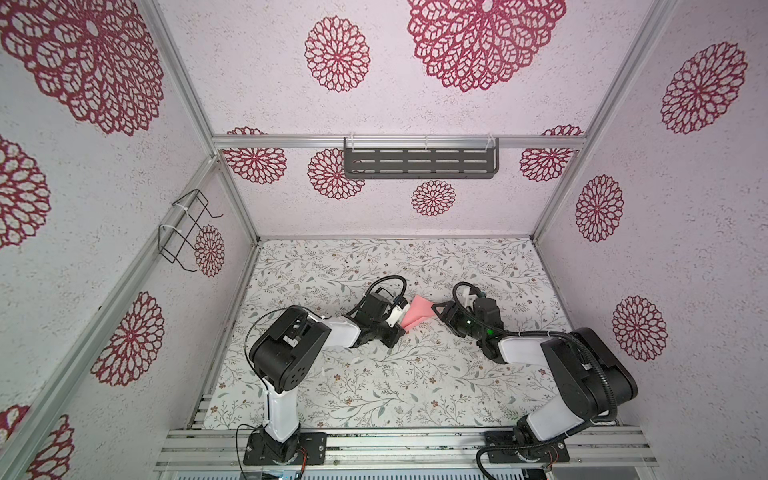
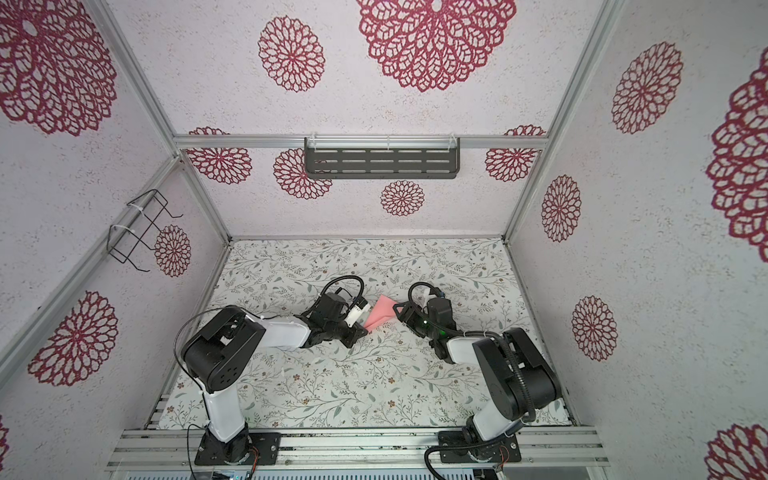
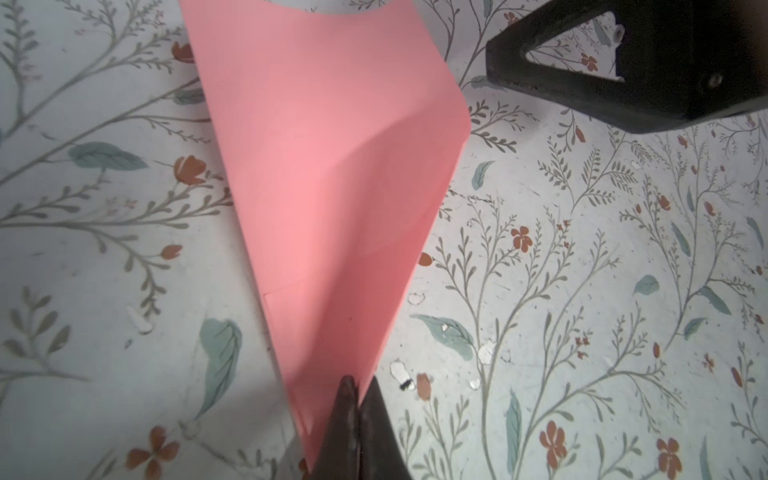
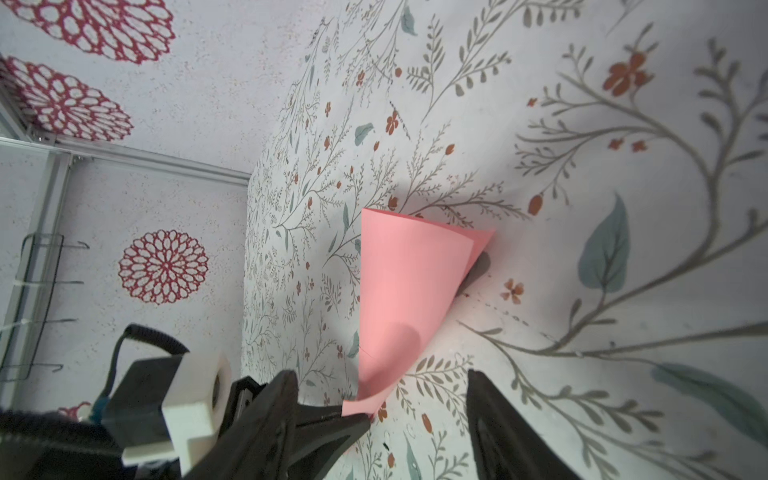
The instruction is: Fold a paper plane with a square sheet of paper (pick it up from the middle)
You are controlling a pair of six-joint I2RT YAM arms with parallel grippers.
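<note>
The left tool (image 3: 356, 386) is pinched shut on the narrow end of the square sheet of paper (image 1: 417, 313), creased to a taper and lying mid-tabletop (image 1: 332, 395) between both arms. The right tool (image 4: 382, 386) stands wide, gripping nothing (the paper's edge is just beside it). Folding seems midway; the next move likely calls for pressing a flap flat. Only the right wrist view shows the far corner's layers gaping.

I log the pink paper (image 3: 332, 187) as thin, matt and smooth, creased. On my left claw (image 3: 358, 386): black plastic, faint sheen, scuffed towards the tips. On my right claw (image 4: 379, 374): same black plastic, duller. The table (image 3: 582, 291) has a printed floral covering, matt, with small chips and flakes. The frame rails (image 1: 399, 142): bare brushed metal. The walls (image 1: 291, 104): rough, speckled. The back shelf (image 1: 419, 164): dark matt metal.
</note>
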